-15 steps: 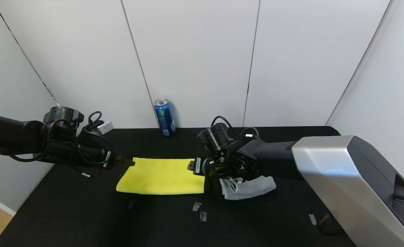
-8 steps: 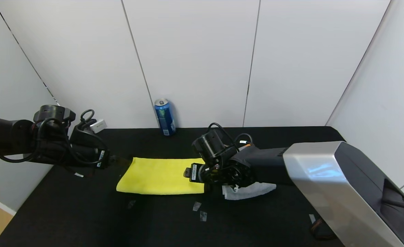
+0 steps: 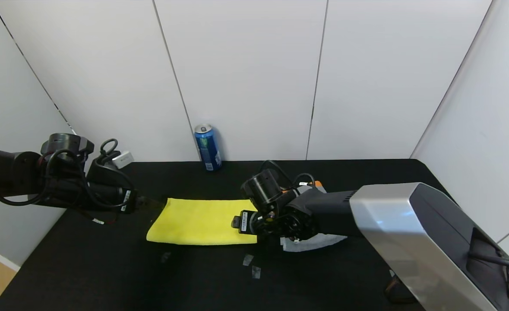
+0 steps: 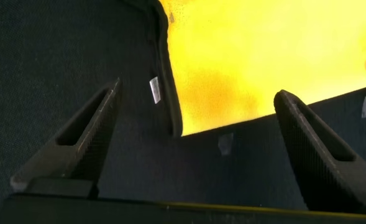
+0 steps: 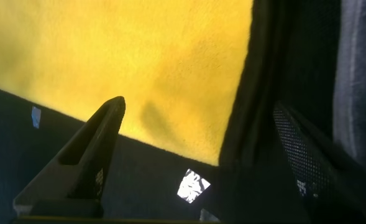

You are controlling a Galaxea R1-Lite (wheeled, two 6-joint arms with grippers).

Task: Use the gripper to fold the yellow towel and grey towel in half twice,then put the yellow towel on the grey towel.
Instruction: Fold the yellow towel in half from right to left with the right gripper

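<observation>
both wrist views show spread jaws: left gripper (image 4: 195,134) and right gripper (image 5: 207,149) flanking the yellow towel (image 3: 202,221); the head view and the right wrist view show the grey towel (image 3: 312,242) beside it.

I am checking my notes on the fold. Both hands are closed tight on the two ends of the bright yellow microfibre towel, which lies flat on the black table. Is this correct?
Not quite: both hands are open, not closed. The left hand and the right hand each stand with fingers spread over an end of the bright yellow microfibre towel, gripping nothing, as both wrist views show. The towel does lie flat on the black table.
</observation>
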